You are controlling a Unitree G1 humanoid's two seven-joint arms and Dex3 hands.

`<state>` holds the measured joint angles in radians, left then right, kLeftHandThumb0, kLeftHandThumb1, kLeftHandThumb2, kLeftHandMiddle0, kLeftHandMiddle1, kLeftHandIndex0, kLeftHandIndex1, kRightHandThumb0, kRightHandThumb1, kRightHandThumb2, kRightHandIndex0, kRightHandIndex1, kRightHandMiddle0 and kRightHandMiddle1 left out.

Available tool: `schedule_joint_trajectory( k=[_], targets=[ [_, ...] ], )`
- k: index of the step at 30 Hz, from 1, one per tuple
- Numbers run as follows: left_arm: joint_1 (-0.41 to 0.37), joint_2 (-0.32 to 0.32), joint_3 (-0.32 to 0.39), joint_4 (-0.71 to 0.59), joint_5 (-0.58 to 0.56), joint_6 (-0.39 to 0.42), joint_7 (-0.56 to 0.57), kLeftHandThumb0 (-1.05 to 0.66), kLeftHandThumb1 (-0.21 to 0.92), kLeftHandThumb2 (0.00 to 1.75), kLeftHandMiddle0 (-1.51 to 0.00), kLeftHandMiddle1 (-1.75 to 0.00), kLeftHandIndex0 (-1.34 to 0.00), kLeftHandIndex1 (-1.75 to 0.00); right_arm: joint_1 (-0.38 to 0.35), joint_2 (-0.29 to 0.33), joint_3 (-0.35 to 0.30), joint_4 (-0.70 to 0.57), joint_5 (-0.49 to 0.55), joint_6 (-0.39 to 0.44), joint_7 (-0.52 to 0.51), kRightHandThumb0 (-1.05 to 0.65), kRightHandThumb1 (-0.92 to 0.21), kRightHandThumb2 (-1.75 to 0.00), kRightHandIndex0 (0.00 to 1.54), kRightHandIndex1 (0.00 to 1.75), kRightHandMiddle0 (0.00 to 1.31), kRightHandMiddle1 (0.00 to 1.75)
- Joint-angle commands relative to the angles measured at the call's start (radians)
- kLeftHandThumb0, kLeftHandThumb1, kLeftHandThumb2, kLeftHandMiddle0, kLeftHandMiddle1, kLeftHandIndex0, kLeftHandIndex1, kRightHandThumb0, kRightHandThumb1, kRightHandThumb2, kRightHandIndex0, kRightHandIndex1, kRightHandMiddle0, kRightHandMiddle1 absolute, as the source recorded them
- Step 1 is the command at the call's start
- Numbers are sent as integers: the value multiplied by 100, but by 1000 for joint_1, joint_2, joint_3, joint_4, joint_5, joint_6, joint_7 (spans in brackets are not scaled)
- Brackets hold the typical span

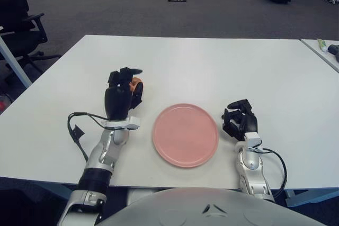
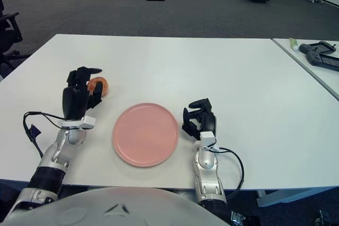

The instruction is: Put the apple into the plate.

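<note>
A small orange-red apple (image 2: pixel 99 86) sits on the white table (image 1: pixel 212 67), left of the round pink plate (image 1: pixel 185 134). My left hand (image 2: pixel 83 91) is right beside the apple on its left. Its fingers (image 2: pixel 87 71) are spread, reaching over the apple's top without closing on it. In the left eye view the hand hides most of the apple (image 1: pixel 137 83). The plate has nothing on it. My right hand (image 1: pixel 239 119) shows just right of the plate, fingers loosely bent and holding nothing.
A black cable (image 1: pixel 77 128) loops off my left wrist near the table's front-left edge. A second table (image 2: pixel 312 56) with dark devices stands at the far right. An office chair (image 1: pixel 18 19) stands beyond the left corner.
</note>
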<state>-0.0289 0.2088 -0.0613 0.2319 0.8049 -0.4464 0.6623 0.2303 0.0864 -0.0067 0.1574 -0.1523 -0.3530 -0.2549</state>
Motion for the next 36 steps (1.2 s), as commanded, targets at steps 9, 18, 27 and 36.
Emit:
schedule_joint_trajectory(
  k=[9,18,27,36],
  targets=[
    [-96,67,-63,78,68,112,25,-103,90,34,0,-3,0,-9,1,-5,0,22,-19,43,-10,-39,-66,-90,65,142,36,175],
    [-165,139,-133,150,79,152,-58,-105,92,21,0,0,0,0,-1,-8,-2,25,-10,28,-1,-39,-64,-91,66,138,36,175],
    [-275,153,-198,352,71,127,-12,-105,92,23,0,0,0,0,-8,-14,-6,41,-1,5,9,-39,-65,-90,64,139,36,175],
    [-367,145,-258,540,66,115,46,-105,92,25,0,0,0,0,-14,-10,-10,49,-1,1,7,-39,-65,-90,64,140,36,175]
  ],
)
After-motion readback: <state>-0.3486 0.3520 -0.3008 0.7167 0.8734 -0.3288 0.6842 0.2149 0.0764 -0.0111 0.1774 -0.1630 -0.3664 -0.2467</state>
